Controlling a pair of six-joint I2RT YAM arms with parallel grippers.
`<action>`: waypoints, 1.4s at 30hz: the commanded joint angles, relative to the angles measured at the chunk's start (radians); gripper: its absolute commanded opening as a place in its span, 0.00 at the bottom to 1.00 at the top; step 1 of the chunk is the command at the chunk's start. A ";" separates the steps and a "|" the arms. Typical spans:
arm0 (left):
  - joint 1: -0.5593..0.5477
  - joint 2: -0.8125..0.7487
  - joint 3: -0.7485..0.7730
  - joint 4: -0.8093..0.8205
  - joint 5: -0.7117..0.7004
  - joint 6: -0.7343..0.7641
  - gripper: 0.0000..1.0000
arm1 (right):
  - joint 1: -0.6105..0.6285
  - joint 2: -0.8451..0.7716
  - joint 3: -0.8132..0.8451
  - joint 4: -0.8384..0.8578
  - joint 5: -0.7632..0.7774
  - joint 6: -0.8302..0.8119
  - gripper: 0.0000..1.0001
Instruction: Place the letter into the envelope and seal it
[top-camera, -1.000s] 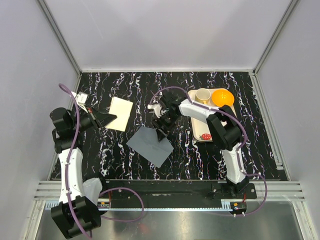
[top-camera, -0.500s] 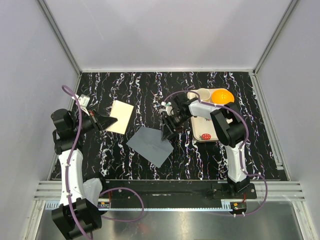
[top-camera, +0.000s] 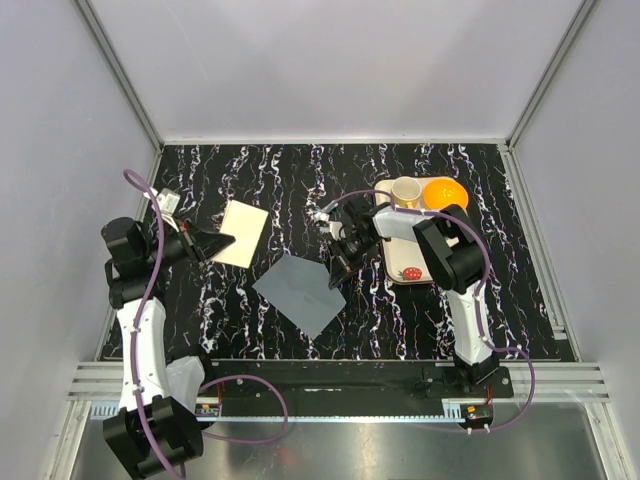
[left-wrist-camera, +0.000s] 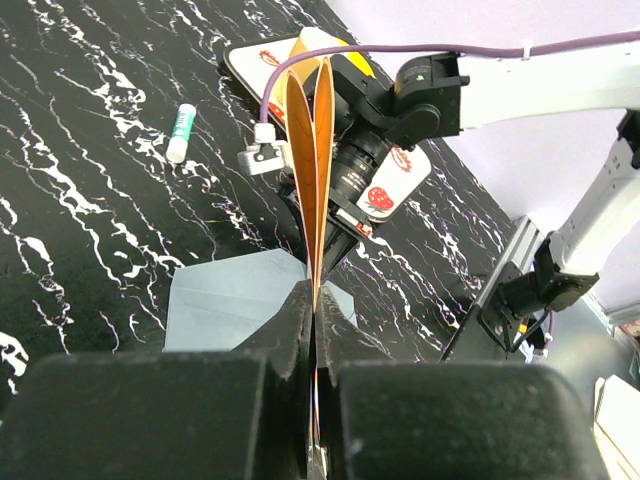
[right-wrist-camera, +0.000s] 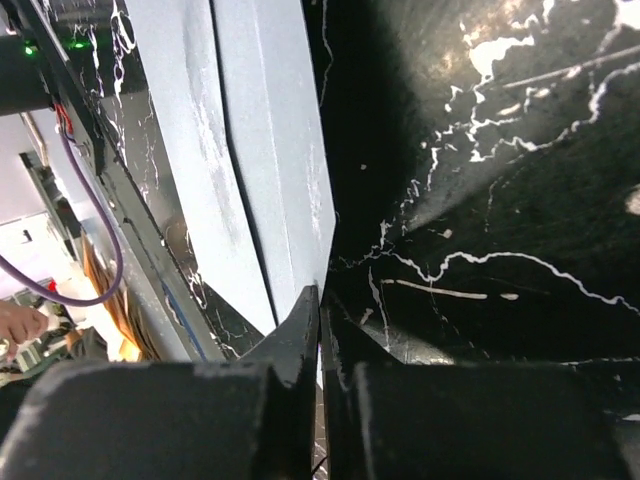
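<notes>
The left pincer (left-wrist-camera: 313, 295) is clamped on one edge of the thin tan-beige folded paper letter (top-camera: 243, 234); in the left wrist view the sheet runs edge-on out of the closed fingers, its two leaves bowing slightly apart. From above, the letter sits over the left part of the black marbled counter (top-camera: 400, 320), apart from the flat dark slate-grey paper envelope (top-camera: 298, 290), which lies nearer the middle. The right pincer (right-wrist-camera: 319, 300) has its fingers pressed together with the tips right at the envelope's right-hand edge. Whether a bit of the paper is pinched between them cannot be told. The envelope looks flat on the counter, and the pictures do not make clear whether its flap is lifted or its pocket open. Beyond the right arm stands a cream strawberry-printed tray (top-camera: 405, 262) carrying a pale cup (top-camera: 405, 192) and an orange bowl (top-camera: 444, 192), none of it part of the job. As a judgement, the task is at an early stage. The letter is in hand, but no part of it is inside the envelope. Opening the pocket, bringing the letter across, sliding it in and closing the flap to seal all seem left to do.
</notes>
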 joint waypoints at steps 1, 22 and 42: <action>0.006 0.011 0.046 -0.074 0.112 0.155 0.00 | 0.008 -0.024 0.003 -0.003 0.093 -0.108 0.00; -0.661 -0.014 0.253 -0.930 -0.511 1.745 0.00 | 0.054 -0.291 0.138 -0.405 -0.043 -0.407 0.00; -1.148 0.164 0.347 -0.747 -1.000 1.481 0.00 | 0.137 -0.336 0.158 -0.398 -0.011 -0.151 0.00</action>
